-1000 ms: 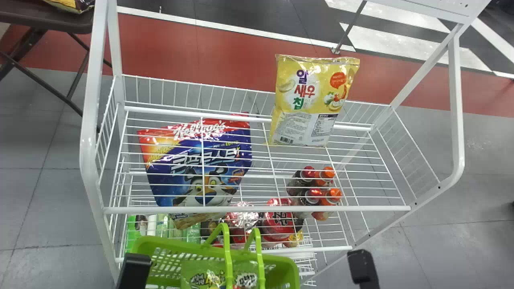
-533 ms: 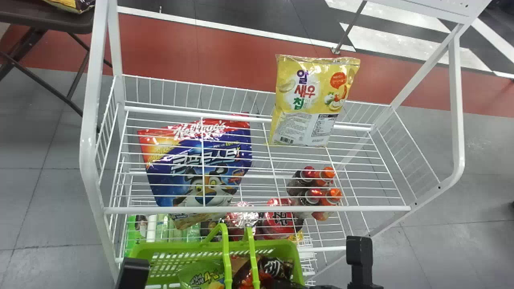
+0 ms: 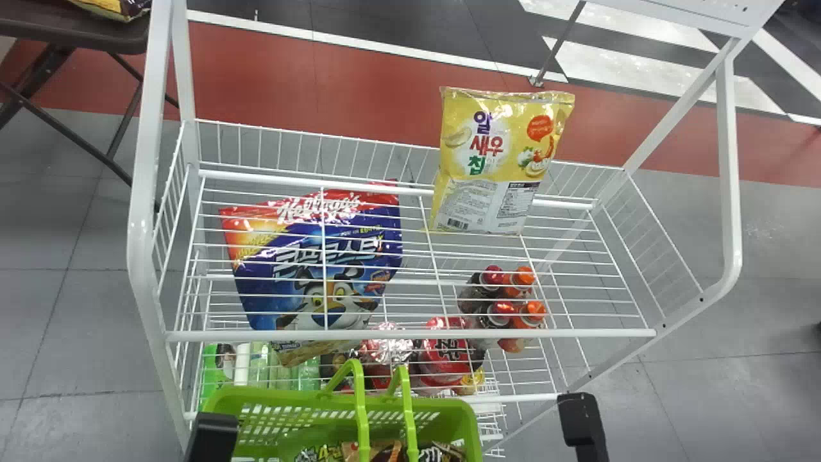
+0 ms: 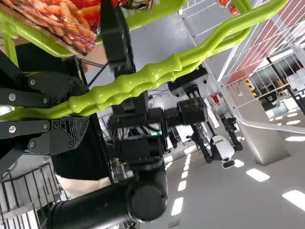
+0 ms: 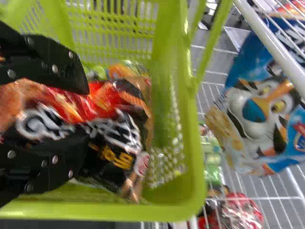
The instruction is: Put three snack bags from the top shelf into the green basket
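The green basket (image 3: 276, 398) hangs at the front of the rack, with snack bags (image 3: 321, 453) inside. My left gripper's wrist part (image 3: 210, 439) stands at its left. In the left wrist view, my left gripper (image 4: 71, 110) is shut on the basket's green handles (image 4: 143, 83). Beside the basket's right end is my right gripper's wrist part (image 3: 580, 420). The right wrist view has my right gripper (image 5: 86, 114) over the basket, opening at a red-and-black snack bag (image 5: 114, 138), which bulges beyond the fingertips. A yellow snack bag (image 3: 500, 160) leans upright at the top shelf's back.
The white wire rack (image 3: 410, 334) spans the middle. A blue cereal bag (image 3: 321, 256), small bottles (image 3: 503, 308) and red packages (image 3: 442, 353) show through or behind its wires. White posts (image 3: 138, 218) rise at both sides. A brown table (image 3: 83, 32) is at the far left.
The basket has shifted toward the robot since a second ago. The brown and dark bag has come into its opening, covering part of the green bag. My right wrist has moved and turned slightly.
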Available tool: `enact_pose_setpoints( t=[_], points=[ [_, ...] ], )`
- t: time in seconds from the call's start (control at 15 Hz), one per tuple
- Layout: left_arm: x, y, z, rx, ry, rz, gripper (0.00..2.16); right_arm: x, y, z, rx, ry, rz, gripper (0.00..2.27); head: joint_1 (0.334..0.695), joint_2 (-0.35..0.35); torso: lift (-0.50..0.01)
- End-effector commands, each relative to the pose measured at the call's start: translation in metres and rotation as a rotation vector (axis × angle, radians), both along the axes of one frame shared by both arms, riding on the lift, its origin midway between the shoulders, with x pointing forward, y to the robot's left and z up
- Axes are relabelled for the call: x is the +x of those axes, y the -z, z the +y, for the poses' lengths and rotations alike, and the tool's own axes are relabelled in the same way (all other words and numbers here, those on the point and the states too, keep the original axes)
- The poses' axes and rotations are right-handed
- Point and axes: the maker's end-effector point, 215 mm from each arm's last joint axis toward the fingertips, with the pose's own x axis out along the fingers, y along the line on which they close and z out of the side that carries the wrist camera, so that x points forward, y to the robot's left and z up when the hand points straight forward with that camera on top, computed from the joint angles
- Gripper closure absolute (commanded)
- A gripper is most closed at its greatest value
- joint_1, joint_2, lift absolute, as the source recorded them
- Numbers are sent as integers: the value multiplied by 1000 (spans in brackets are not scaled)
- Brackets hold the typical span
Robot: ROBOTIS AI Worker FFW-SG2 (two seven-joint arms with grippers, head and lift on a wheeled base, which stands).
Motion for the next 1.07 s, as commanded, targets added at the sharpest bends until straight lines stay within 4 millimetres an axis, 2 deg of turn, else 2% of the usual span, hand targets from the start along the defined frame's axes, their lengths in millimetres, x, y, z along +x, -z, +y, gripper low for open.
enact_pose_setpoints(
  t=[0.0, 0.07, 0.2, 0.33, 0.47, 0.53, 0.67, 0.87, 1.0],
  points=[
    [1, 0, 1, -1, -2, 1, 2142, -7, -21, -5, -8, -5, 9, 53, 695, -350, -48],
    [2, 0, 2, -1, -4, 1, 2142, -7, -27, -11, -19, 4, 6, 53, 695, -350, -48],
    [3, 0, 3, -6, -7, -1, 2142, 16, -50, -28, -41, 49, -97, 53, 695, -350, -48],
    [4, 1, 3, -8, -7, 1, 2142, 71, -84, -57, -102, 117, -335, 53, 695, -350, -48],
    [6, 1, 1, -12, -11, -5, 2142, 128, -140, -79, -159, 171, -641, 56, 695, -350, -48],
    [6, 1, 0, -12, -9, -3, 2142, 145, -169, -77, -164, 180, -773, 56, 695, -350, -48],
    [6, 3, -2, -10, -7, -5, 2142, 163, -200, -60, -227, 172, -931, 56, 695, -350, -48],
    [5, 3, -1, -12, -12, -4, 2142, 173, -210, -41, -289, 196, -1025, 60, 695, -350, -48],
    [4, 6, 0, -6, -13, 2, 2142, 179, -236, -31, -363, 200, -1185, 63, 695, -350, -48]
  ],
)
